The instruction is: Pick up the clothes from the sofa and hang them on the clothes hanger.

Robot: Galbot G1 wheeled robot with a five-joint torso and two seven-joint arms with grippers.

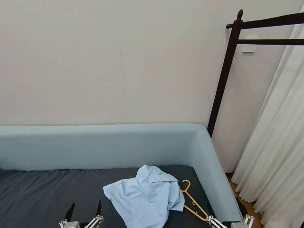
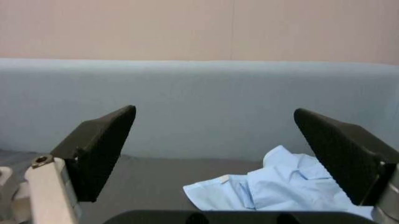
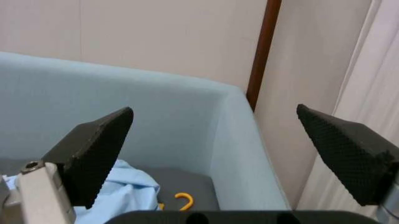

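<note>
A crumpled light-blue shirt (image 1: pixel 145 194) lies on the dark seat of the sofa (image 1: pixel 42 190), toward its right end. An orange hanger (image 1: pixel 192 202) lies flat on the seat just right of the shirt, partly under it. My left gripper (image 1: pixel 84 212) is low at the front edge, left of the shirt, open and empty. My right gripper (image 1: pixel 228 222) is at the bottom right, near the sofa arm, open with nothing between its fingers. The left wrist view shows the shirt (image 2: pixel 287 184) ahead of the open fingers (image 2: pixel 100 149). The right wrist view shows the shirt (image 3: pixel 128 193) and the hanger hook (image 3: pixel 184 199).
A dark wooden clothes rack (image 1: pixel 228 66) stands behind the sofa's right arm (image 1: pixel 213 166), its top bar reaching right. White curtains (image 1: pixel 280 142) hang at the far right. The sofa's pale blue backrest (image 1: pixel 95 145) runs along the plain wall.
</note>
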